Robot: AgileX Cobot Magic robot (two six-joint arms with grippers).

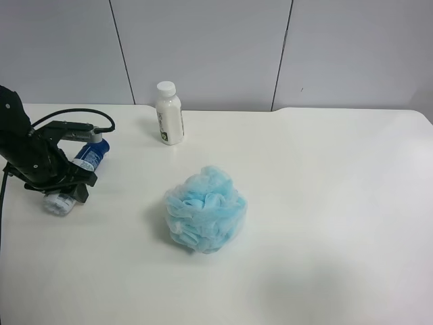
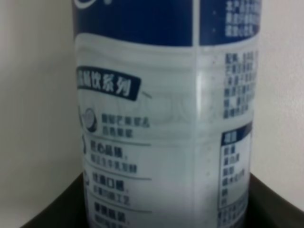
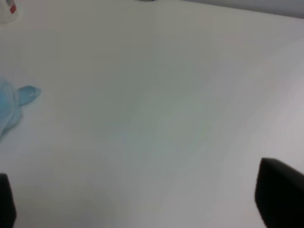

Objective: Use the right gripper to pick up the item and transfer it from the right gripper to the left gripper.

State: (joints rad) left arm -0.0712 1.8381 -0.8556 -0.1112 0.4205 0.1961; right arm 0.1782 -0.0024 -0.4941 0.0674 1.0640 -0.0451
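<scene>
The white table [image 1: 325, 203] carried a white bottle [image 1: 169, 114] standing upright near its far edge and a fluffy light-blue puff [image 1: 206, 210] resting near the middle, well apart from the bottle, while whether the tilted can [image 1: 86, 157] at the exterior high view's left touched it was unclear.

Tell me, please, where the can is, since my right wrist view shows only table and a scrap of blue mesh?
Observer: The can is clamped in the left gripper; its label fills the left wrist view.
Operator: Is it upright there?
Observer: No. In the exterior high view it is tilted, blue end toward the back, white end toward the front.
Operator: What else is out there?
Observer: A white bottle stands upright toward the back, apart from the blue mesh puff.
</scene>
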